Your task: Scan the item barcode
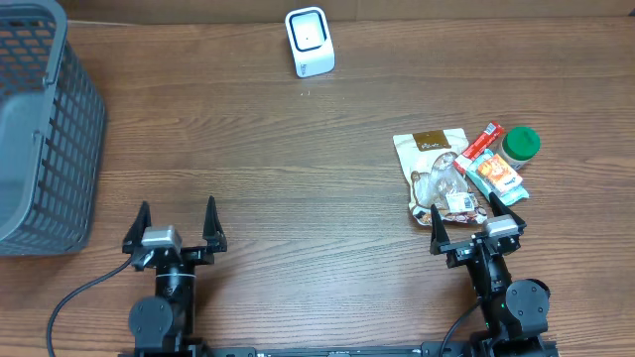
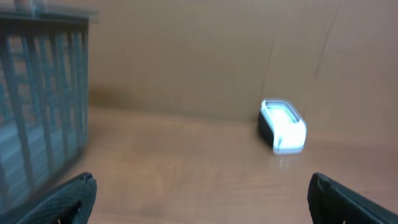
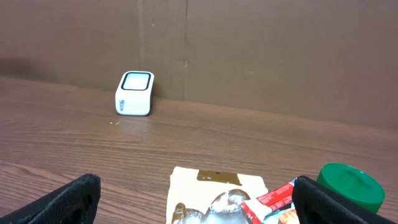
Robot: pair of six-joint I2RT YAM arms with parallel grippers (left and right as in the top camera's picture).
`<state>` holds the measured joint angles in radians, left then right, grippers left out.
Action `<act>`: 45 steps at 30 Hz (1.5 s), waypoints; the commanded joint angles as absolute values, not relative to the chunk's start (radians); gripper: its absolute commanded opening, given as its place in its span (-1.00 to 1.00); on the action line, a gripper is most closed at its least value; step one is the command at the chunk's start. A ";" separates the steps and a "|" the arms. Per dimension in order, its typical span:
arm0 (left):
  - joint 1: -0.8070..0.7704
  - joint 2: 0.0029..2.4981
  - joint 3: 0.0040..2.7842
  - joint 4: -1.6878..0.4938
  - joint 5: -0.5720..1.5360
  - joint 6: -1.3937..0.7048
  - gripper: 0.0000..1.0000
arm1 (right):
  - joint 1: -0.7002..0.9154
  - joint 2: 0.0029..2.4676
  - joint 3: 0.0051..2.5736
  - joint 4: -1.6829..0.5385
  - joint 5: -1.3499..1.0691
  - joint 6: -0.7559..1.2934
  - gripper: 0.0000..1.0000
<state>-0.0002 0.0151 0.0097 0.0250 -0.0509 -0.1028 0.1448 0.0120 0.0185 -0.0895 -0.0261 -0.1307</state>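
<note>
A grey basket [image 1: 40, 129] sits at the wooden worktop's [image 1: 298, 178] left edge. The items, a tan pouch [image 1: 437, 164], a red packet [image 1: 484, 141] and a green-lidded jar [image 1: 520, 145], lie heaped right of centre, directly before the right gripper [image 1: 464, 213]. Its jaws stand wide apart and empty, as do those of the left gripper [image 1: 176, 208]. The white scanner [image 1: 310, 42] stands at the far edge.

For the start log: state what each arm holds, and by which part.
Nothing is held: the left gripper and right gripper both have open, empty jaws; the packets lie on the table.
</note>
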 commanded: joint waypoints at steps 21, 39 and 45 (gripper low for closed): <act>0.002 0.004 0.005 -0.072 -0.059 -0.037 0.99 | 0.142 0.003 0.008 -0.083 -0.028 -0.132 1.00; 0.002 0.004 0.005 -0.072 -0.059 -0.037 0.99 | 0.142 0.003 0.008 -0.083 -0.028 -0.132 1.00; 0.002 0.004 0.005 -0.072 -0.059 -0.037 0.99 | 0.142 0.003 0.008 -0.083 -0.028 -0.132 1.00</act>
